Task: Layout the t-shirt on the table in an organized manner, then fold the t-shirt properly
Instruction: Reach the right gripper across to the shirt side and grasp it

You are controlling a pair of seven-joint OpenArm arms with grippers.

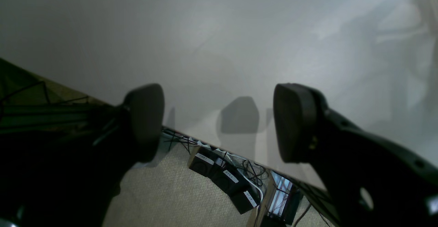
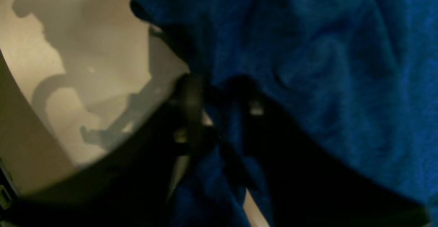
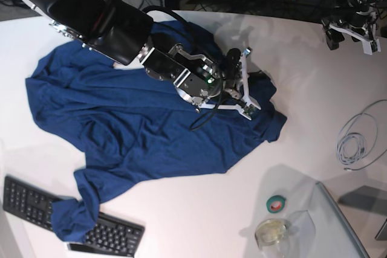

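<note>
- The t-shirt (image 3: 139, 125) lies crumpled on the white counter (image 3: 205, 222), spread unevenly; one end droops over the keyboard (image 3: 66, 216), the far corner bunches up on the side away from the keyboard.
- The right gripper (image 3: 251, 80) sits right at that far corner of the shirt, the arm lying across the cloth.
- Right wrist view: the right fingers (image 2: 191, 107) are drawn close together with a ridge of blue cloth (image 2: 308, 66) between them, and they are still closing on the shirt edge; bare counter (image 2: 85, 49) shows just beside them.
- The left gripper (image 1: 219, 122) hangs over the counter's edge (image 1: 239, 49), well apart from the shirt, fingers (image 1: 294, 121) spread wide with nothing between them.
- Key relation: the shirt's long axis runs from the keyboard up to the right fingers, so the bulk of the cloth lies toward the keyboard from those fingers.
- Judgement: the right arm is far nearer; pulling the corner away from the keyboard would stretch the shirt flat.
- Tape roll (image 3: 276, 204) and cable (image 3: 360, 137) lie clear of the shirt.
</note>
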